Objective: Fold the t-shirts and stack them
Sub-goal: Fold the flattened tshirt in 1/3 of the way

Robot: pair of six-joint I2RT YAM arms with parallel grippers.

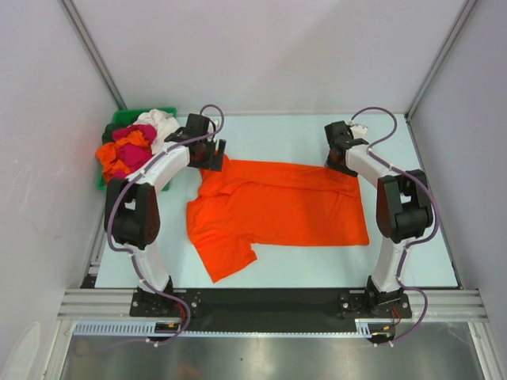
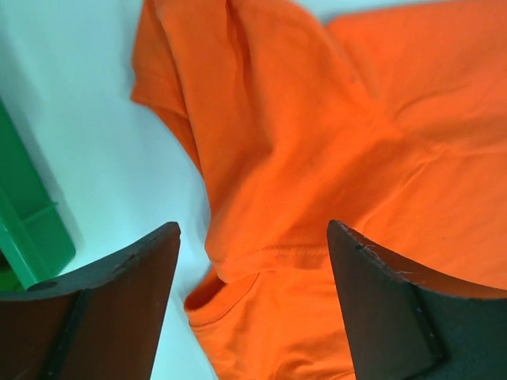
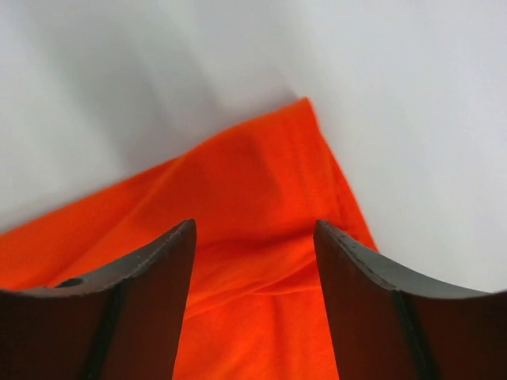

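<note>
Orange shirt (image 1: 277,210) lies spread on worktop (image 1: 412,237), rumpled, not folded yet. Left claw (image 2: 253,237) and right claw (image 3: 253,229) both apart, holding nothing, over far corners. Other shirts (image 1: 131,150) heaped in green bin (image 1: 119,120). No stack yet.

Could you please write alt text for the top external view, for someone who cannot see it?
An orange t-shirt lies spread on the table, with the left gripper and right gripper at its far corners. A green bin of crumpled shirts sits far left.
</note>
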